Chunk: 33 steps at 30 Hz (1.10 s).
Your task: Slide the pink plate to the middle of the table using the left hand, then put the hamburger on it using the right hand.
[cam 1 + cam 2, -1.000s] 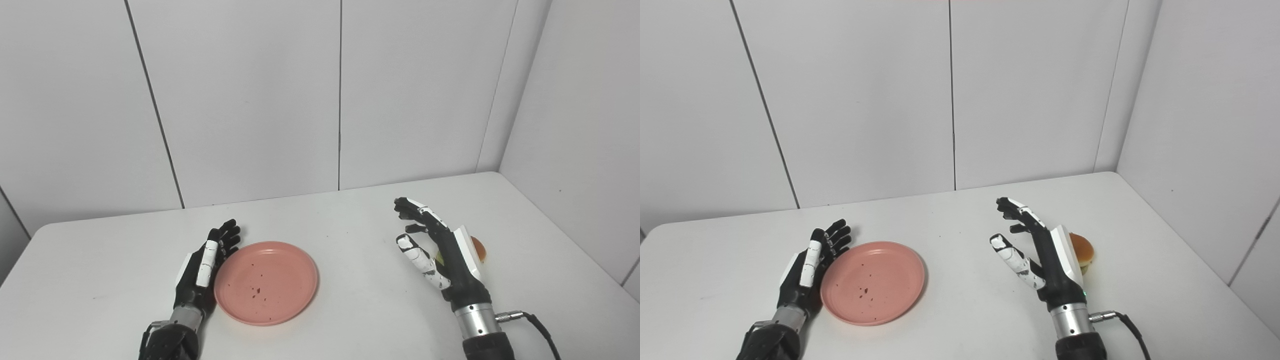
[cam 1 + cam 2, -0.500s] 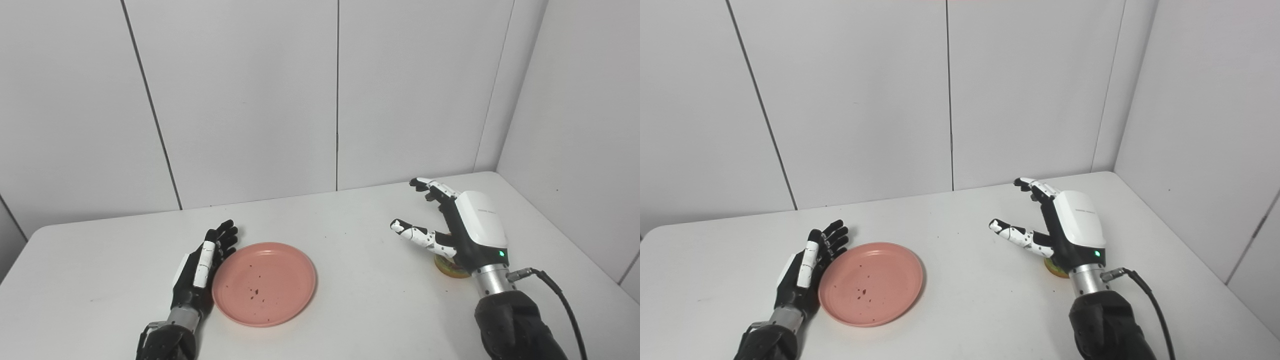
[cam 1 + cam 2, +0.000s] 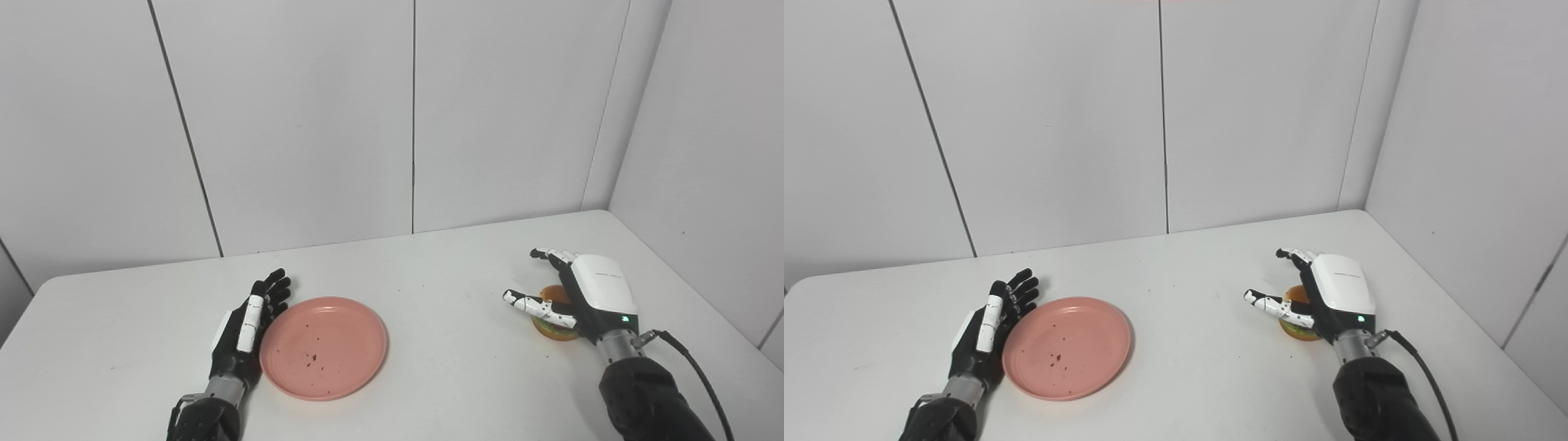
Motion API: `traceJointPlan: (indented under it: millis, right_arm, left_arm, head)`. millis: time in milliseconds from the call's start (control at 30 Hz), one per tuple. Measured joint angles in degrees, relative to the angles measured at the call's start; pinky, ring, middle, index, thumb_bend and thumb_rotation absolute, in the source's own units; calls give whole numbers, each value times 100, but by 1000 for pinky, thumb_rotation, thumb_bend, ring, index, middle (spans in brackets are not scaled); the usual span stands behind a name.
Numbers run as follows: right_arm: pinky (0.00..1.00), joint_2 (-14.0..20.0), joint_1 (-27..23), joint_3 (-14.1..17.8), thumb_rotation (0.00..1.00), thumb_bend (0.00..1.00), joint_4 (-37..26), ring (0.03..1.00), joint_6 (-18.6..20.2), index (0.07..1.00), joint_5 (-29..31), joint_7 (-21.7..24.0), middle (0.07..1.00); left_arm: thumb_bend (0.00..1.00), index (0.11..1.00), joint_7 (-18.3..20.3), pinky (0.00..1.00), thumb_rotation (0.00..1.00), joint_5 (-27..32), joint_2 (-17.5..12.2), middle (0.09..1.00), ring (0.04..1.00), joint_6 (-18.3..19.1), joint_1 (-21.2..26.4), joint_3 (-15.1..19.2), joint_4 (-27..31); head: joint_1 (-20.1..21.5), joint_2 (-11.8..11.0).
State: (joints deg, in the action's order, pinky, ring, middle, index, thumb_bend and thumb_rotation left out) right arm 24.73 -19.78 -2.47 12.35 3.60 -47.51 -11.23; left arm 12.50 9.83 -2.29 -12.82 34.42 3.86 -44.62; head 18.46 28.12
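A small toy hamburger with an orange bun [image 3: 553, 294] sits on the right side of the white table [image 3: 441, 367], the right hand [image 3: 585, 297] poised over it with fingers spread and not closed. The round pink plastic plate [image 3: 323, 347] lies left of centre, the open left hand [image 3: 245, 327] resting against its rim. Judging by this, grasping comes next: fingers must close around the bun.

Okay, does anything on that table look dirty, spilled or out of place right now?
Only the pink plate: small dark specks are scattered across its inside, like crumbs or stains. It lies flat beside the open left hand. The hamburger sits upright under the right hand. Nothing is spilled or tipped.
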Motion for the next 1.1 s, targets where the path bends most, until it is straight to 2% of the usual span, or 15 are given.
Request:
traceJointPlan:
  millis: [167, 333, 500, 667, 800, 900, 967, 1033, 1067, 1100]
  right_arm:
    - [752, 217, -52, -445, 998, 735, 377, 758, -3, 725, -358, -173, 762]
    - [769, 342, -171, -727, 1000, 735, 781, 758, -6, 716, -511, -359, 760]
    - [764, 369, -305, -963, 996, 735, 1196, 752, -6, 709, -547, -499, 748]
    - [774, 402, -405, -1052, 999, 740, 1349, 766, -4, 718, -487, -543, 758]
    - [688, 433, -462, -1085, 973, 732, 1484, 735, -4, 704, -451, -561, 746]
    - [573, 444, -482, -1087, 957, 729, 1537, 667, -1, 686, -388, -574, 713]
    - [515, 443, -487, -1086, 927, 715, 1565, 615, -1, 662, -352, -592, 679]
    - [491, 442, -503, -1085, 838, 671, 1649, 586, -1, 626, -320, -693, 643]
    - [490, 441, -508, -1079, 832, 669, 1667, 584, -1, 624, -270, -723, 641]
    - [464, 440, -512, -1078, 694, 623, 1678, 552, -2, 599, -229, -739, 611]
  left_arm:
    - [902, 847, 0, 945, 906, 0, 0, 899, 924, 2, 0, -1, 5]
    - [910, 850, -1, 937, 907, -2, -1, 898, 920, 3, -3, -12, 7]
    - [911, 843, -5, 938, 899, -2, 0, 899, 921, 5, -5, -13, 11]
    - [920, 849, -8, 934, 906, -2, 0, 901, 920, 9, -5, -17, 11]
    - [921, 838, -9, 932, 908, -5, -1, 898, 917, 18, -5, -28, 12]
    - [915, 843, -9, 935, 913, -8, -2, 899, 918, 20, -5, -37, 14]
    - [913, 849, -11, 935, 913, -17, -2, 899, 918, 31, -8, -46, 23]
    - [910, 850, -11, 937, 914, -18, -1, 899, 919, 37, -8, -55, 24]
    - [910, 850, -10, 937, 914, -18, -2, 899, 919, 38, -8, -64, 24]
    - [911, 848, -10, 937, 914, -18, -2, 899, 918, 39, -8, -67, 24]
  head:
    - [-9, 9]
    - [-35, 18]
    - [-53, 18]
    - [-62, 18]
    - [-70, 18]
    - [-79, 26]
    - [-79, 26]
    - [-79, 26]
    - [-79, 26]
    - [-79, 26]
